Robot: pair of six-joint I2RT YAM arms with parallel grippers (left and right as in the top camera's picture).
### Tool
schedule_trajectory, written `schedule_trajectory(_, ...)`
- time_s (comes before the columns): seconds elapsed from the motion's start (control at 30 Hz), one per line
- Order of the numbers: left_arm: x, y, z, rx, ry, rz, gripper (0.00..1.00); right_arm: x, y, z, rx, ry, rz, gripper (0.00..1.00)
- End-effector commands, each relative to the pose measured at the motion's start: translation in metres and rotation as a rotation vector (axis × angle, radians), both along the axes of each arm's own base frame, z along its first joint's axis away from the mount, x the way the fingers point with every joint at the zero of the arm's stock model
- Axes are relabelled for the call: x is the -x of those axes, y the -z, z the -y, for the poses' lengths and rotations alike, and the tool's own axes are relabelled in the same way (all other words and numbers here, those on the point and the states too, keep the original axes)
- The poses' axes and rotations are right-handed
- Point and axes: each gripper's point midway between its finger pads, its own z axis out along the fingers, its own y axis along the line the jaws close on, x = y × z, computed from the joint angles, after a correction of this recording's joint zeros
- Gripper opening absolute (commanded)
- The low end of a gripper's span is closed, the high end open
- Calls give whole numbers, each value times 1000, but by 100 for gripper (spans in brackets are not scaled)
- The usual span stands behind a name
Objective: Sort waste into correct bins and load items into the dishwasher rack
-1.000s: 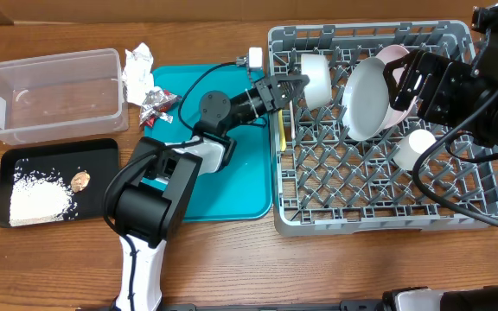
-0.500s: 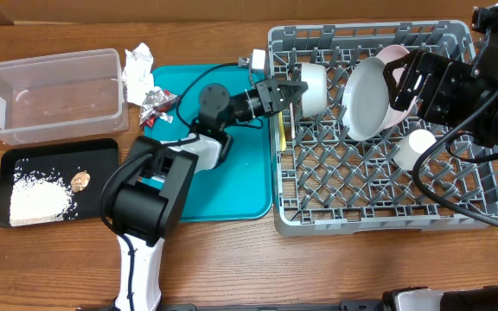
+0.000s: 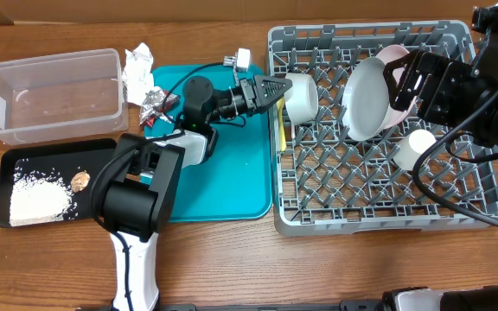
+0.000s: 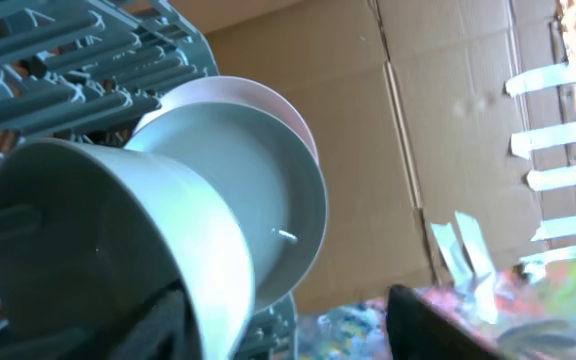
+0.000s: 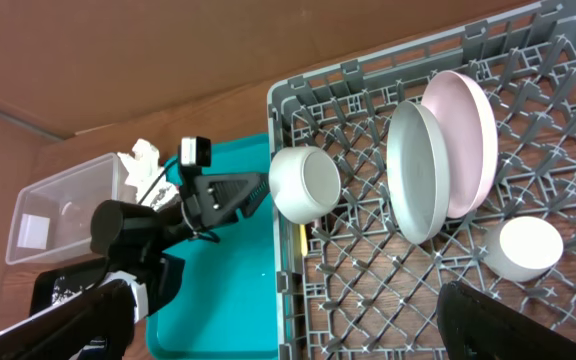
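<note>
Presently, left gripper (image 3: 277, 89) opening at the rim of the round grey bowl (image 3: 302, 96), tipped sideways in the big grey plastic pegged rack (image 3: 387, 186), top centre of overhead view; right gripper (image 5: 298, 335) spread wide.

The grey bowl (image 3: 303, 97) is pulled back toward the left edge of the dishwasher rack (image 3: 361, 186), being released by the left gripper (image 3: 277, 88). The left arm's elbow is swung further left over the teal tray (image 3: 232, 181) too.

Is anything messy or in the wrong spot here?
Yes. The crumpled napkin and the red wrapper lie loose at the teal tray's corner, next to the clear tub and not inside any bin.
</note>
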Motion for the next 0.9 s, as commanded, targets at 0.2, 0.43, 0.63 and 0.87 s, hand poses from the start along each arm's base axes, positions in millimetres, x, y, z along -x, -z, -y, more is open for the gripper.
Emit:
schedule_trajectory(0.2, -15, -2, -43, 22, -2, -89, 100, 0, -1, 0, 0, -1, 5, 100)
schedule_trajectory(0.43, 0, -63, -85, 6, 51, 94, 100, 10, -13, 0, 47, -59, 69, 100)
schedule_trajectory(0.63, 55, -189, -124, -33, 35, 443, 100, 55, -74, -2, -10, -92, 330, 100)
schedule_trajectory(0.87, 103, -274, -147, -120, -179, 643, 100, 72, -75, -5, -28, -119, 337, 100)
